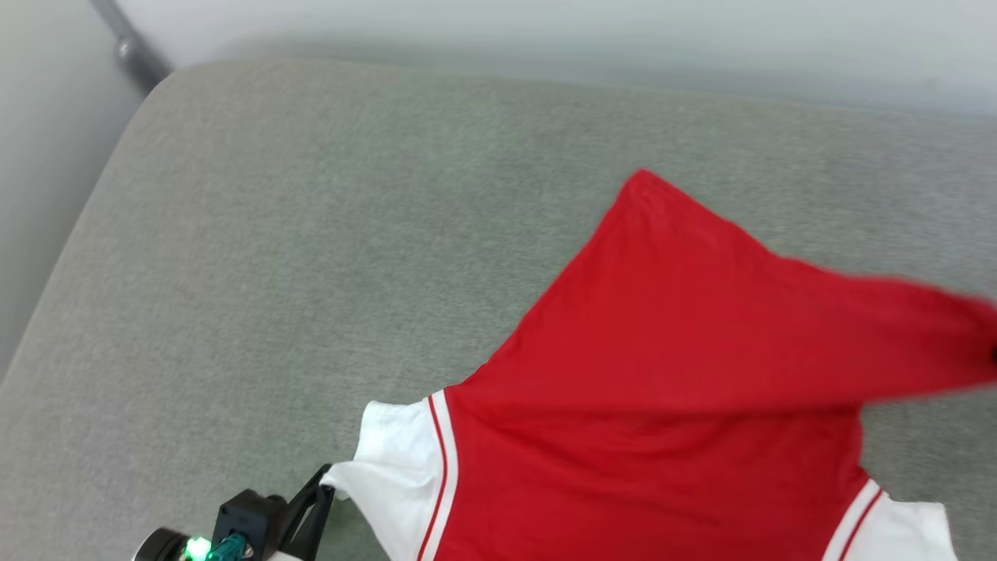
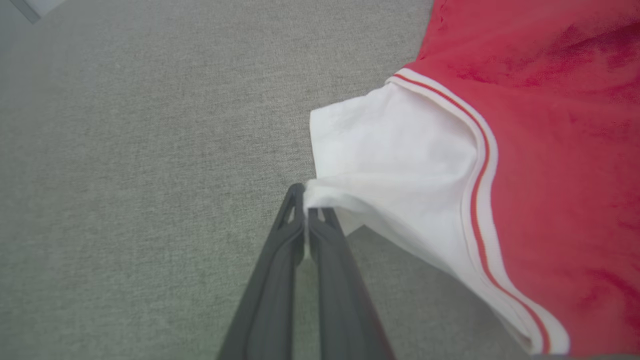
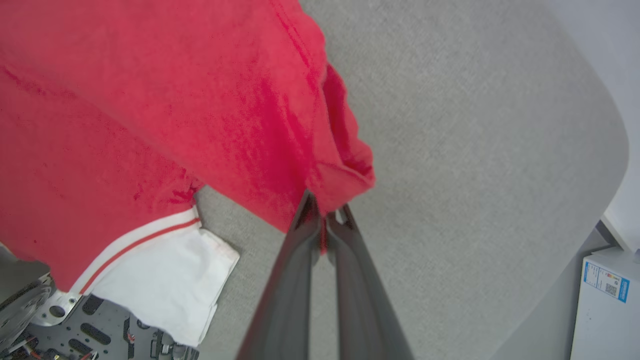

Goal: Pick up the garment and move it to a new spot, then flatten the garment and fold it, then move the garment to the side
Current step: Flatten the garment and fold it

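Observation:
The garment (image 1: 670,351), a red jersey with white short sleeves and red-white trim, lies plain side up on the grey padded surface (image 1: 311,234), its letters hidden. My left gripper (image 1: 325,485) is shut on the edge of the white left sleeve (image 2: 390,160), seen up close in the left wrist view with my left gripper (image 2: 307,202) pinching the cloth. My right gripper (image 3: 322,212) is shut on a bunched red corner of the garment (image 3: 150,100). That corner stretches, lifted, toward the right edge of the head view.
The grey surface ends in a rounded corner at the far left (image 1: 167,78), with a pale wall and a dark pole (image 1: 128,43) behind. A white box with a label (image 3: 607,300) stands beside the surface. My robot base (image 3: 65,335) lies under the near sleeve.

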Robot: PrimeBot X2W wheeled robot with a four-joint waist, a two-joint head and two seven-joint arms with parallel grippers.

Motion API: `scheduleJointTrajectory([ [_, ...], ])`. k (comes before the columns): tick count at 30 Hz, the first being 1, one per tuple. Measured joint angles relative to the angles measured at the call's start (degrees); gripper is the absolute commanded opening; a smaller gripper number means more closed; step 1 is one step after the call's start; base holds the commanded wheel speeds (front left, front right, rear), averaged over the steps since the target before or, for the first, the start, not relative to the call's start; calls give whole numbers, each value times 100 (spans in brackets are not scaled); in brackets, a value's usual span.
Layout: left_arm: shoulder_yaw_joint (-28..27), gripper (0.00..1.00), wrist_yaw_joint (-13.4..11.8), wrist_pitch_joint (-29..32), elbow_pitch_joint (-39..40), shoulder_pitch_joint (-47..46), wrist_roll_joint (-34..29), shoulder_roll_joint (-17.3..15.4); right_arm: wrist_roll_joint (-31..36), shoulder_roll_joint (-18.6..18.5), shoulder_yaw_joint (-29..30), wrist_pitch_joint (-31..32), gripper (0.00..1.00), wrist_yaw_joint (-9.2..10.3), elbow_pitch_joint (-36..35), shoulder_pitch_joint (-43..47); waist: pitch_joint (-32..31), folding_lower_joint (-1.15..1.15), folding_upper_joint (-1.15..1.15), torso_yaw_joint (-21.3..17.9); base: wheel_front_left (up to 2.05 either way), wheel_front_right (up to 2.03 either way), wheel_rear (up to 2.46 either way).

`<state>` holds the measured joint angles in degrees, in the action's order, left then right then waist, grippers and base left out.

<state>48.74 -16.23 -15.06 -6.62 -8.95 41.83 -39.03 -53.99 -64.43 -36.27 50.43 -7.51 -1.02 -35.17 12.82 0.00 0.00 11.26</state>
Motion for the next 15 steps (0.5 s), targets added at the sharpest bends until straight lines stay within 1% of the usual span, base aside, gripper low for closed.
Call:
scheduleJointTrajectory([
  [4, -109, 0, -96, 0, 85, 241, 79, -100, -272, -419, -82, -326, 0, 0, -272, 1085, -157, 0, 0, -277, 0, 0, 0],
  [7, -140, 0, -118, 0, 144, 344, 104, -180, -472, -588, -109, -632, 0, 0, -255, 1919, -228, 0, 0, -454, 0, 0, 0],
  [12, -188, 0, -149, 0, 209, 435, 126, -229, -715, -597, -142, -1173, 0, 0, -233, 3274, -299, 0, 0, -649, 0, 0, 0],
  [15, -193, 0, -145, 0, 231, 468, 126, -253, -746, -474, -112, -1457, 0, 0, -114, 3973, -310, 0, 0, -701, 0, 0, 0],
])
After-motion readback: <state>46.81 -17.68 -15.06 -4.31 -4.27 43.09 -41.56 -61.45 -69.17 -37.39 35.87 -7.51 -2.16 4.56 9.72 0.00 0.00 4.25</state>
